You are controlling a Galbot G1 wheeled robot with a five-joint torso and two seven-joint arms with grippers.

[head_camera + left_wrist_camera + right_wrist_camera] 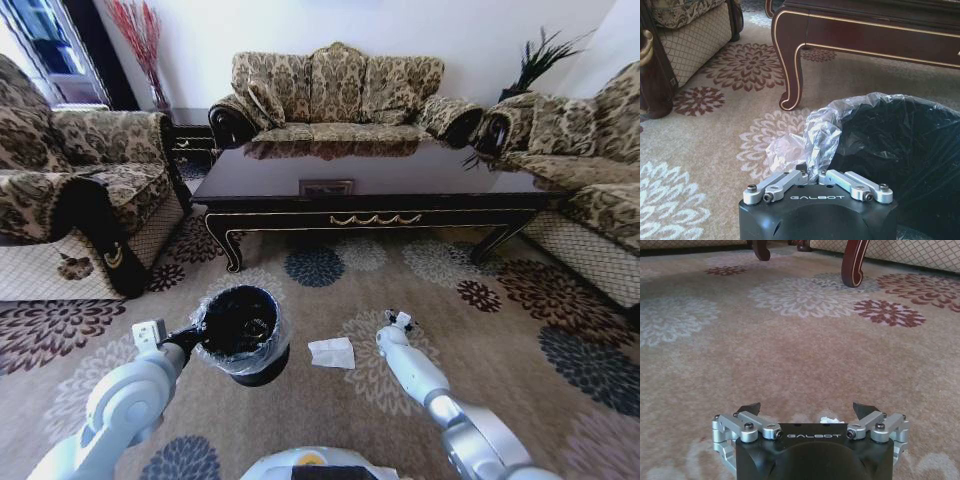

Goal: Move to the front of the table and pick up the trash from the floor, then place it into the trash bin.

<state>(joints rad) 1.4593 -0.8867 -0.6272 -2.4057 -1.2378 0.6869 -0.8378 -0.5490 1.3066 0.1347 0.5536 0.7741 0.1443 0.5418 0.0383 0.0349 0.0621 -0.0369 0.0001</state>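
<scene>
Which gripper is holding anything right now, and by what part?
The left gripper is shut on the trash bin, pinching the clear liner at its rim. The right gripper is open above the carpet, holding nothing.

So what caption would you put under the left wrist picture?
Left gripper shut on the clear liner of the black trash bin, beside the table leg.

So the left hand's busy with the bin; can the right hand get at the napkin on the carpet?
Probably yes: the right hand is open, low over bare carpet, with the napkin just beside it and nothing between.
</scene>
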